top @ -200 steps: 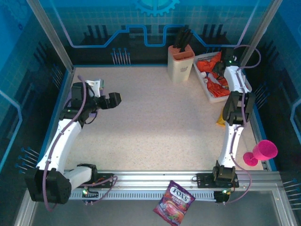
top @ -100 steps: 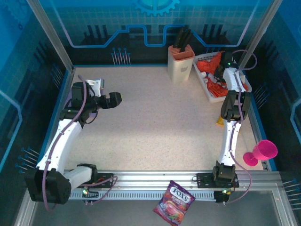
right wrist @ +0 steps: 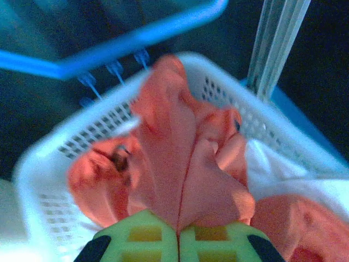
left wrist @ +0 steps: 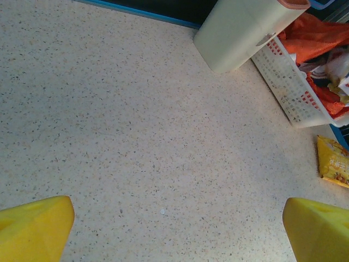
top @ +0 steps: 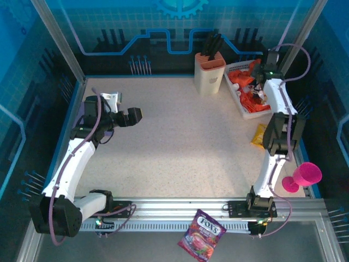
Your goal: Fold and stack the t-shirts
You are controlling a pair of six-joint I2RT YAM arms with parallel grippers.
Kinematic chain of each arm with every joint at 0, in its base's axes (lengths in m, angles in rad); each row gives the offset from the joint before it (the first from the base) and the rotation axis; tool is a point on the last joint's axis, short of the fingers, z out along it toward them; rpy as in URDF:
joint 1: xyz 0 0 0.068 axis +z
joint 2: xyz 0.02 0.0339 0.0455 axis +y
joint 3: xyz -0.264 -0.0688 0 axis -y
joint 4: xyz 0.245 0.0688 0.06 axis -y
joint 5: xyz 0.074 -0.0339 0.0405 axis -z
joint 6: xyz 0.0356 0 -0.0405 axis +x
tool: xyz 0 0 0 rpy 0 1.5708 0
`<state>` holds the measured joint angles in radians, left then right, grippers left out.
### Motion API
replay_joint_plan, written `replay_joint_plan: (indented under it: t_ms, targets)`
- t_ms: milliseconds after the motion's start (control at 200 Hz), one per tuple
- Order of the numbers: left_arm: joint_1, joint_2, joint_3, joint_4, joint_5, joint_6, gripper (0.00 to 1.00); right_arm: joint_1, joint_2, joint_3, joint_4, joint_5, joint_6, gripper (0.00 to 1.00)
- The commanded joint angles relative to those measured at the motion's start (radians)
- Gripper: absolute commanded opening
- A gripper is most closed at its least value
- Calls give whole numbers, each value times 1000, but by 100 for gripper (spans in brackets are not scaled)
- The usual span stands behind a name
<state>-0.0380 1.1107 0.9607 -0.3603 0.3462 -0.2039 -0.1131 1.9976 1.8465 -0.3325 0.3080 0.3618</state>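
Observation:
An orange-red t-shirt [right wrist: 180, 158] lies bunched in a white basket [right wrist: 60, 147] at the table's back right. My right gripper [right wrist: 179, 232] is over the basket [top: 244, 113], shut on a raised fold of this t-shirt [top: 248, 73]. A pale cloth [right wrist: 289, 177] lies beside it in the basket. Whether it is the lavender t-shirt I cannot tell. My left gripper [top: 133, 115] hangs over the left of the table, open. Bare tabletop lies between its yellow fingertips [left wrist: 32, 229]. In the left wrist view the basket [left wrist: 292, 87] and the orange-red t-shirt [left wrist: 313, 38] are at the upper right.
A beige knife block [top: 210, 71] stands just left of the basket. A yellow snack packet [top: 258, 135] lies by the right arm. A pink cup [top: 305, 176] sits at the right edge. A candy bag [top: 202, 234] lies on the near rail.
My right gripper has closed on the orange-red t-shirt in the basket and shifted toward the back. The left arm has stayed still.

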Motion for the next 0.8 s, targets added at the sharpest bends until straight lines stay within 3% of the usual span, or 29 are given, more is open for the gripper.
replay_joint_plan:
  t_ms: [0,100,250,530,680,795]
  targets:
    - [-13,-16,7,11,16,-5,99,15,-101,-102,180,22,8,0]
    - [-18,-12,10,9,16,-5,99,31,-96,-124,196,19,-24,6]
    - [-22,-15,11,-1,12,4,99,31,-78,-85,89,8,-32,2]
    - [-25,-23,11,6,16,-1,99,64,-227,-261,157,-60,-9,0]
    - [-26,-25,10,3,18,-6,99,159,-401,-448,276,30,-29,0]
    - [-30,-23,12,12,25,-14,99,277,-532,-567,401,156,-139,0]
